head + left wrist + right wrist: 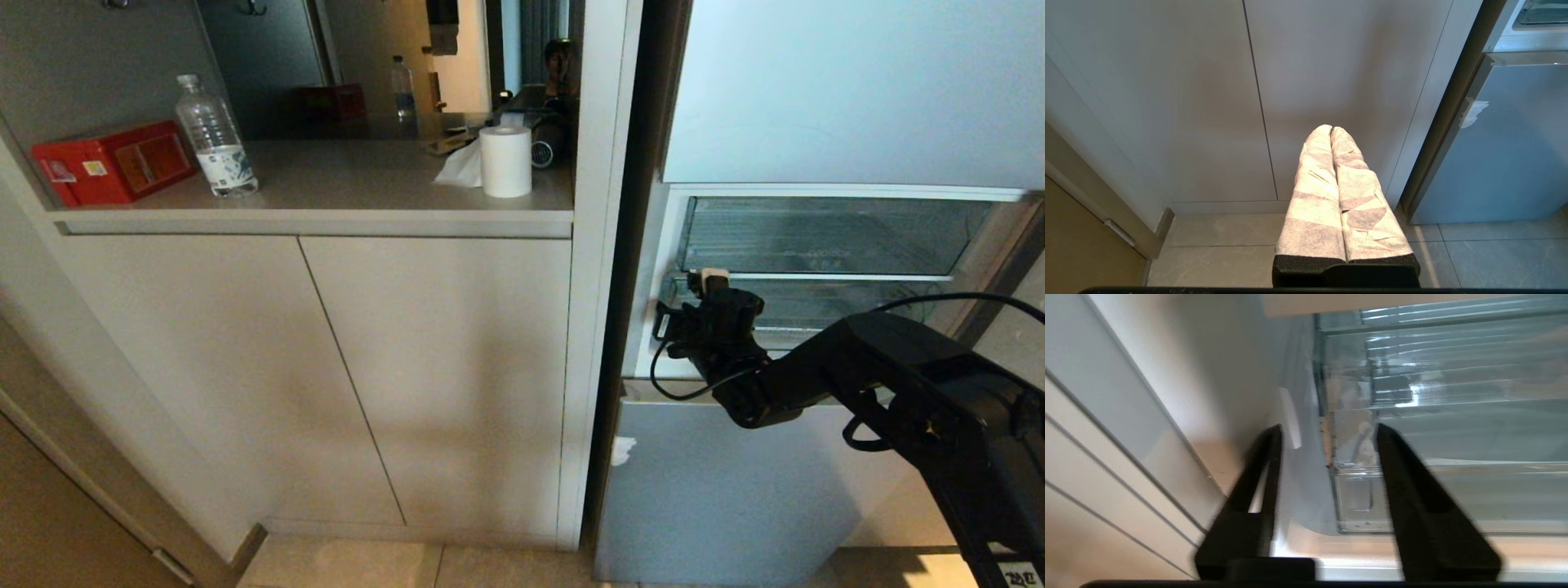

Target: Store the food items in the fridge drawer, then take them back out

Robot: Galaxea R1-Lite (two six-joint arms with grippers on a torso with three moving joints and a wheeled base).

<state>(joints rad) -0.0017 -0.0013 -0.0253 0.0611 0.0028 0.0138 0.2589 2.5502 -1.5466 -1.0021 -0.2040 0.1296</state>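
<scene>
right gripper (1327, 430) | jaws apart | at fridge drawer (1453, 428) corner

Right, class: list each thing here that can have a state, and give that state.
Clear ribbed plastic fridge drawer: no food visible inside.
Right gripper: open, at the drawer's front corner.
Left gripper: shut, parked.
Clear plastic water bottle: upright, capped.
White paper roll: standing on end.
Pale cabinet doors: shut.

the fridge drawer (816, 306) sits in the fridge, right of the cabinet (326, 367) bearing a bottle (216, 139).
</scene>
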